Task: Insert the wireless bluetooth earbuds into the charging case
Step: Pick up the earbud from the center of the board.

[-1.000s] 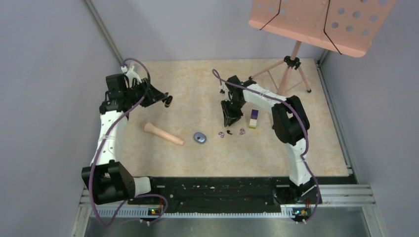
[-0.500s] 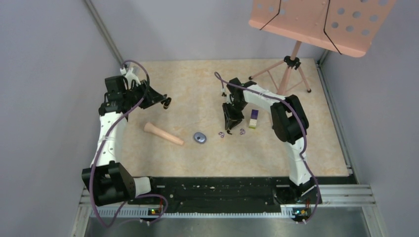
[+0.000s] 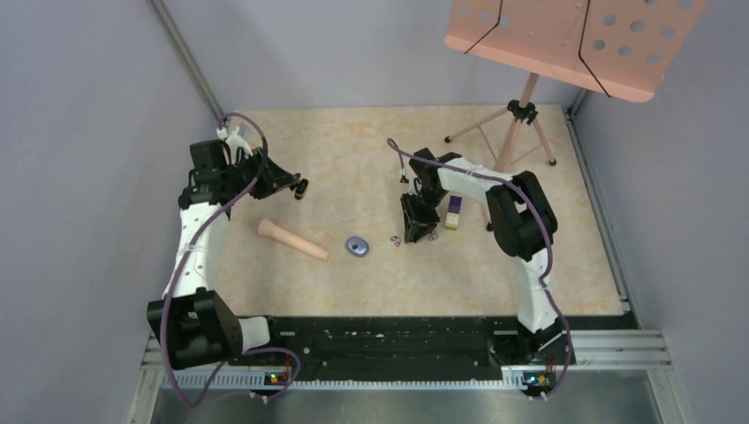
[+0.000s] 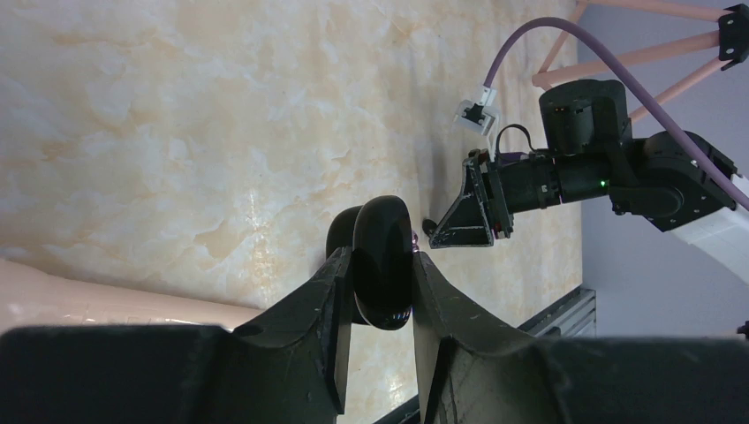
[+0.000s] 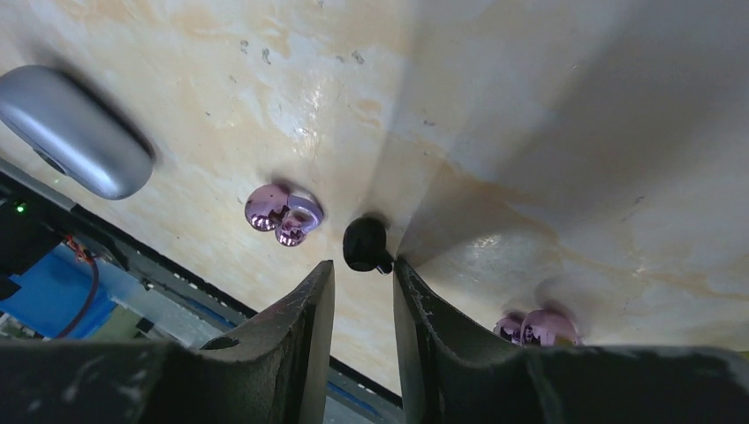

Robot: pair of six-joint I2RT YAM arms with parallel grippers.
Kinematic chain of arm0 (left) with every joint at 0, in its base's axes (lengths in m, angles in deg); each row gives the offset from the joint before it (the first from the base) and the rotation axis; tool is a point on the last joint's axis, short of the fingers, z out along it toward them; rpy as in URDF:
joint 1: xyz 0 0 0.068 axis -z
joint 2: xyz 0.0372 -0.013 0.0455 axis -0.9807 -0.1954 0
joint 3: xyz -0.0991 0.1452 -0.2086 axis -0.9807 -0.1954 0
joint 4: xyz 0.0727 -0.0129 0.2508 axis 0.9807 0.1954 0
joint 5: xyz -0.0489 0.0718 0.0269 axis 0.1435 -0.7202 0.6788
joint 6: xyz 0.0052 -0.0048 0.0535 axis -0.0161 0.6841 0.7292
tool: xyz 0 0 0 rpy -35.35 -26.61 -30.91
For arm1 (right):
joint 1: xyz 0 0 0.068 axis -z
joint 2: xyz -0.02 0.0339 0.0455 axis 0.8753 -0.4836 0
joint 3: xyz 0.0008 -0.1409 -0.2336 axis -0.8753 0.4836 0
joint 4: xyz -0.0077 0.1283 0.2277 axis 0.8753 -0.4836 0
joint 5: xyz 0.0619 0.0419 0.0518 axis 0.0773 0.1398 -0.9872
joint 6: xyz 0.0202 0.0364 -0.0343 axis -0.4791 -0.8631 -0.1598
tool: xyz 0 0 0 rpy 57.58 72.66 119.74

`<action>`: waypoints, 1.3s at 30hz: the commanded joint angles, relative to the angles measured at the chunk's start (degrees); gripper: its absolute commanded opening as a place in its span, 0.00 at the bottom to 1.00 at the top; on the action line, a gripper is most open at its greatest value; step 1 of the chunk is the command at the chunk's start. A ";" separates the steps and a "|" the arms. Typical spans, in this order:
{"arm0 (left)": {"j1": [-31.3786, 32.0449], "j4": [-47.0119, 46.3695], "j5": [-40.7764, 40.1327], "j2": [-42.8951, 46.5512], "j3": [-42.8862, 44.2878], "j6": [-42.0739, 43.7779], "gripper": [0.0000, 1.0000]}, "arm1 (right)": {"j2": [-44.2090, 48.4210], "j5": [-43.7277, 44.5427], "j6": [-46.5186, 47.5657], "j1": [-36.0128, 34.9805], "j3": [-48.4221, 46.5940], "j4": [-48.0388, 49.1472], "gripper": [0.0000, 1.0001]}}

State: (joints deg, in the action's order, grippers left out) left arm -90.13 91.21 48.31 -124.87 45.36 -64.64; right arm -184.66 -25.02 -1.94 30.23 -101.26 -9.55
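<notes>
My left gripper [image 3: 300, 186] is held above the table at the far left, shut on a glossy black oval charging case [image 4: 382, 256]. My right gripper [image 3: 412, 234] is lowered onto the earbuds at mid-table. In the right wrist view its jaws [image 5: 364, 265] stand narrowly apart, with one black bud [image 5: 365, 243] on the table just beyond the tips, against the right fingertip. One pale purple bud [image 5: 284, 214] lies to its left and another [image 5: 534, 327] to its right. A second black bud is not visible.
A grey-blue oval case [image 3: 357, 246] lies left of the buds. A purple-and-yellow block [image 3: 453, 212] stands right of my right gripper. A tan wooden peg [image 3: 291, 239] lies at the left. A pink music stand [image 3: 521, 115] stands at the back right.
My right gripper has moved nearer and lower, onto the buds. My left gripper has shifted slightly, still holding the black case.
</notes>
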 commanded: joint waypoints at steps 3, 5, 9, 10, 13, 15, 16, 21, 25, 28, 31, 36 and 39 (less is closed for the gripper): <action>-0.35 -3.15 1.87 2.09 -0.16 -1.87 0.00 | 2.56 -2.57 0.18 -1.65 2.04 2.45 0.31; -0.34 -3.46 2.09 1.89 -0.26 -2.23 0.00 | 1.89 -4.04 0.26 -2.80 1.01 3.20 0.31; -0.37 -3.47 2.22 1.81 -0.72 -2.18 0.00 | -0.17 -4.44 -0.35 -3.95 -2.27 3.99 0.32; -0.38 -3.40 2.23 1.92 -0.75 -2.18 0.00 | -0.37 -4.18 -0.55 -3.95 -2.88 3.88 0.32; -0.38 -2.72 2.15 2.45 -0.75 -1.75 0.00 | 0.77 -3.72 0.18 -3.61 -3.49 2.16 0.32; -0.38 -2.63 2.14 2.66 -0.73 -1.58 0.00 | 3.05 -3.48 1.85 -2.81 -2.97 0.60 0.32; -0.38 -2.68 2.07 2.71 -0.65 -1.50 0.00 | 4.54 -3.53 3.25 -2.26 -2.83 -0.10 0.32; -0.37 -3.39 1.88 2.55 -0.38 -0.48 0.00 | 10.20 -11.09 19.18 0.31 -3.50 -1.34 0.34; -0.38 -3.43 1.57 2.25 -0.46 1.60 0.00 | 10.05 -10.53 35.80 0.44 -4.32 -1.26 0.35; -0.36 -1.98 1.52 1.83 0.07 4.07 0.00 | 9.43 -9.19 44.71 0.47 -1.76 2.80 0.37; -0.35 -0.49 1.52 1.42 0.91 6.12 0.00 | 6.70 -8.55 48.26 0.61 -2.71 3.30 0.38; -0.41 0.04 1.57 1.28 1.16 6.79 0.00 | 2.12 -11.22 43.57 1.21 -7.25 1.29 0.38; -0.44 -0.07 1.51 1.44 0.81 6.63 0.00 | 0.93 -13.46 46.21 1.16 -7.26 -1.16 0.40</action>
State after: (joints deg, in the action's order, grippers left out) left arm -90.22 91.43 49.33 -124.32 44.64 -59.55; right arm -182.23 -34.39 40.52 31.02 -106.02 -8.64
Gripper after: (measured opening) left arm 0.326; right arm 0.389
